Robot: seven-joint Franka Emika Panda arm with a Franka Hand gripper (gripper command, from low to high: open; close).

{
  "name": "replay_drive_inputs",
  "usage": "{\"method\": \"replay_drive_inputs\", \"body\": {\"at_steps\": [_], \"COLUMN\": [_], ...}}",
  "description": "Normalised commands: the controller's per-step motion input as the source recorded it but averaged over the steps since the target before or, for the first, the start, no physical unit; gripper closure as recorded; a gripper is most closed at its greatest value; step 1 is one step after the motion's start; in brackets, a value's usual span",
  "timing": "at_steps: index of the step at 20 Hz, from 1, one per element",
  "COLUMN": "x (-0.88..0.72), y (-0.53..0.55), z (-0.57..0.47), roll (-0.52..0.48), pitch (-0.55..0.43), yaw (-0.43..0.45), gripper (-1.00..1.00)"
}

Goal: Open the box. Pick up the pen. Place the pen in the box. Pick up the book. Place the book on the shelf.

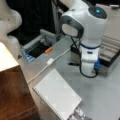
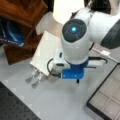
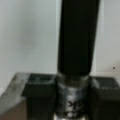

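While the gripper (image 3: 72, 100) clenches the slim black pen (image 3: 76, 37) with its silvery band above the grey table (image 2: 62, 105), beside the open beige-lined box (image 2: 106, 96), a loose pinch could let it slide out

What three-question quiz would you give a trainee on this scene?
1. True or false: the box is open.
2. What is between the fingers of the gripper? A spoon, B pen, C cup.
3. Fill in: the book lies flat on the ____.
Key: 1 true, its compartments show. 2 B. 3 table.
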Motion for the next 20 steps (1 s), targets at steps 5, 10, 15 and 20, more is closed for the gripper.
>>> {"method": "replay_drive_inputs", "body": {"at_steps": [5, 10, 15, 20], "x": [-0.17, -0.04, 0.05, 0.11], "y": [0.43, 0.41, 0.26, 0.32], "z": [0.27, 0.30, 0.19, 0.03], "roll": [-0.065, 0.116, 0.180, 0.162], "pitch": [0.045, 0.047, 0.063, 0.001], "yaw": [-0.439, -0.423, -0.350, -0.361], "gripper": [1.00, 1.00, 1.00, 1.00]}}
